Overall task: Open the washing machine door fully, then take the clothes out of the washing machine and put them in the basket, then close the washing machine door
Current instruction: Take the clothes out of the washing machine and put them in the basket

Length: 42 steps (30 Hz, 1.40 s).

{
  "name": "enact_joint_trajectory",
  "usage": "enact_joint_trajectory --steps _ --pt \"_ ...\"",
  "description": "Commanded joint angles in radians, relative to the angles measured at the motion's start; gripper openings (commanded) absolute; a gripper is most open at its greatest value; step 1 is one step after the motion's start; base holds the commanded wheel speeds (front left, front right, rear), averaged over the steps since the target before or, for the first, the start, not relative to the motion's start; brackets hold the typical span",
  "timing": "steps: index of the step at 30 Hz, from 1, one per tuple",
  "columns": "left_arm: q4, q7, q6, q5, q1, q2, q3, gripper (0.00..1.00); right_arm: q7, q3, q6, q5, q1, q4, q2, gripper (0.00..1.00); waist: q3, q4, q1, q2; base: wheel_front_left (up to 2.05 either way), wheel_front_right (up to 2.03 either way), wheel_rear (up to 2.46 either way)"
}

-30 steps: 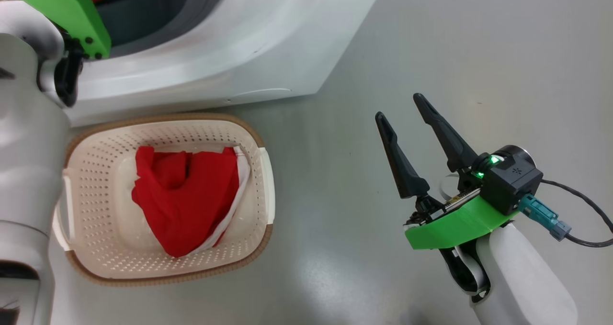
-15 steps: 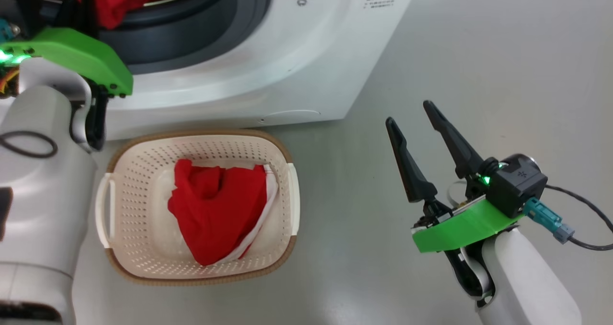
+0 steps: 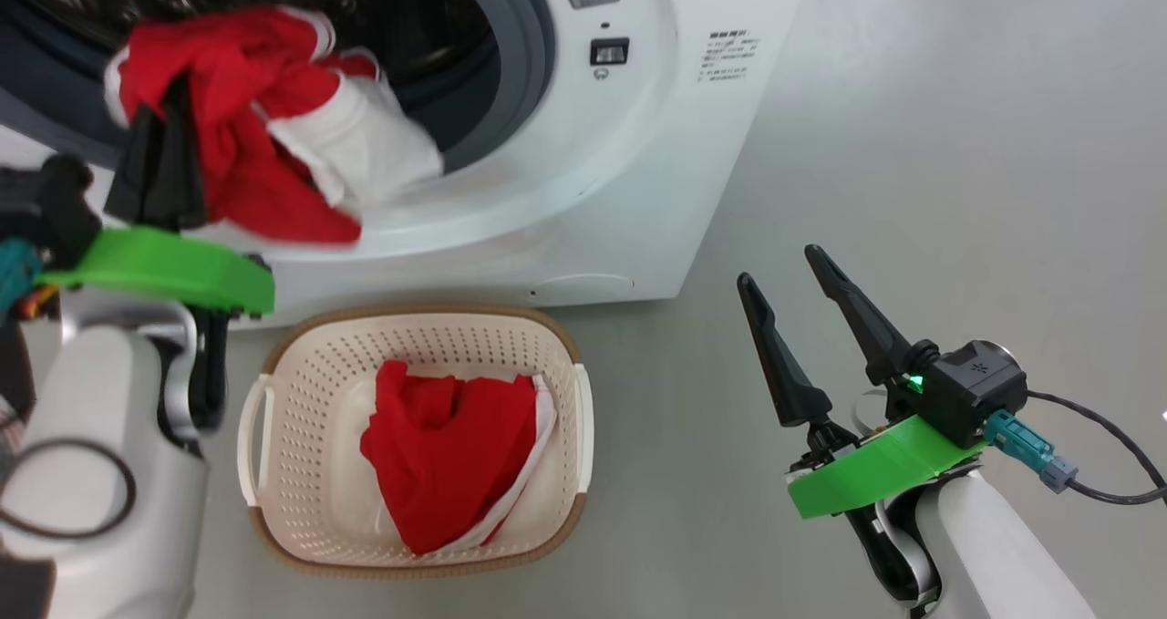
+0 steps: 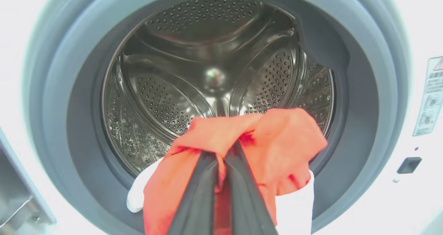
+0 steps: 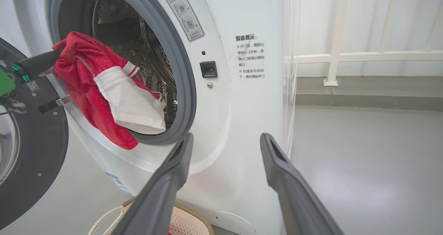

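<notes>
Now that the left claw [image 4: 224, 152], clamped on another red garment [image 3: 246, 190], has dragged it out over the lip of the washing machine [image 3: 629, 172], dropping it in the basket [image 3: 419, 313] comes next; right claw [image 3: 777, 268] sits spread, idle.

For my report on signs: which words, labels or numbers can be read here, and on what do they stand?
"温馨提示:" heads the black printed notice on the front of the white boxy washing machine.
"开门前,请耐心等待1~2分钟" is its first point; the end is too small to read.
"机器运行状态下,请勿强制开门" is its second point.
Grey pictogram sticker by the drum opening: too small to read.
Small blue label low on the machine: too small.
</notes>
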Motion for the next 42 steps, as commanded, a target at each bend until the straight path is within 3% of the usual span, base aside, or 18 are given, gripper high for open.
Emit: enact_joint_trajectory --steps 1,12,20,31,42 --pt "-0.043 -0.012 -0.002 0.008 0.021 0.035 0.039 0.0 -0.006 0.015 0.006 0.008 0.012 -0.022 0.006 1.0 -0.035 -0.002 0.0 -0.0001 0.0 0.0 0.0" --pt "-0.242 -0.012 0.001 0.056 0.258 -0.017 0.082 0.0 -0.006 0.024 0.006 0.023 0.055 -0.007 0.006 1.0 -0.13 -0.013 0.0 -0.0001 0.0 0.0 0.0" --pt "-0.281 -0.011 0.003 0.065 0.379 -0.046 0.056 0.0 -0.006 0.021 0.006 0.025 0.081 -0.006 0.006 1.0 -0.162 -0.017 0.0 -0.0001 0.0 0.0 0.0" --pt "-0.168 -0.009 -0.022 0.028 0.413 -0.087 0.019 0.0 -0.006 0.019 0.006 0.014 0.078 -0.015 0.006 1.0 -0.113 -0.023 0.0 -0.0001 0.0 0.0 0.0" --pt "0.168 0.003 -0.05 -0.048 0.3 -0.115 0.025 0.0 -0.006 0.016 0.006 0.006 0.044 -0.027 0.006 1.0 -0.015 -0.024 0.0 -0.0001 0.0 0.0 0.0"
